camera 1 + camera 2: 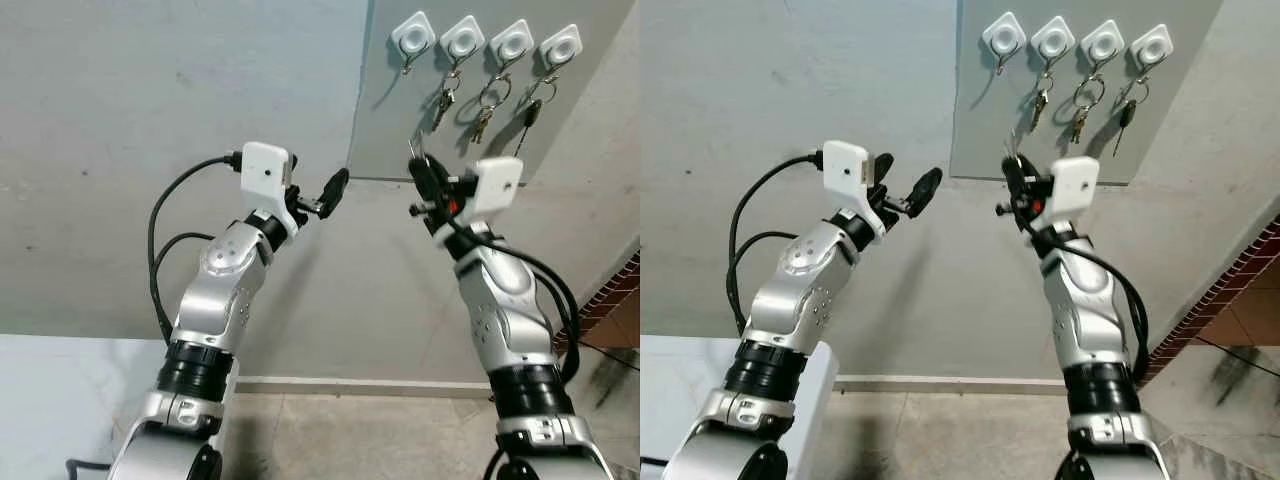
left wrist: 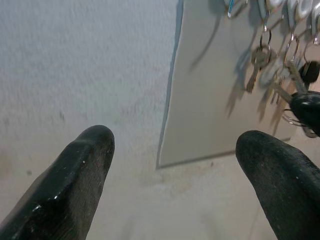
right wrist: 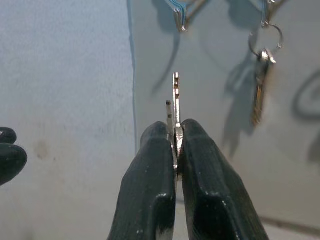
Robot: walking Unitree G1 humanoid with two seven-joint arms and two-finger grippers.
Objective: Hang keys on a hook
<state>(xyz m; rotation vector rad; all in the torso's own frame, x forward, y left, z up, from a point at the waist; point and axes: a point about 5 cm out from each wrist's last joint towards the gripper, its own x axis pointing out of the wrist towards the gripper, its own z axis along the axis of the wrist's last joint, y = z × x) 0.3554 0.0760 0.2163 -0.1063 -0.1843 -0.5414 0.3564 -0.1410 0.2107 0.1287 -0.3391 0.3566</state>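
1. Keys (image 3: 175, 102) sit clamped between the two black fingers of my right tool (image 1: 425, 180), the fingers pressed together on them, with the metal tips poking out past the fingertips toward the wall.
2. My right tool is raised in front of the grey panel (image 1: 400, 120) on the wall, near its lower edge and below the leftmost hook (image 1: 412, 36).
3. I see four white square hooks in a row along the top of that panel. The leftmost one carries nothing; its bare metal prong (image 3: 181, 22) shows in the right wrist view, above the held keys and apart from them.
4. The second hook (image 1: 462, 38) holds a ring with a key (image 1: 442, 105) hanging from it, the third hook (image 1: 514, 41) holds a ring with keys (image 1: 484, 118), and the fourth hook (image 1: 561, 45) holds a black-headed key (image 1: 530, 112).
5. My left tool (image 1: 325, 200) is also raised, just off the panel's left edge, well apart from my right tool. Its fingers (image 2: 75, 170) stand wide apart with nothing between them.
6. From the left wrist view I can see the panel's lower left corner between the spread fingers, and the tip of my right tool at the far side beneath the hanging keys.
7. Below both arms the wall meets a tiled floor (image 1: 380, 440).
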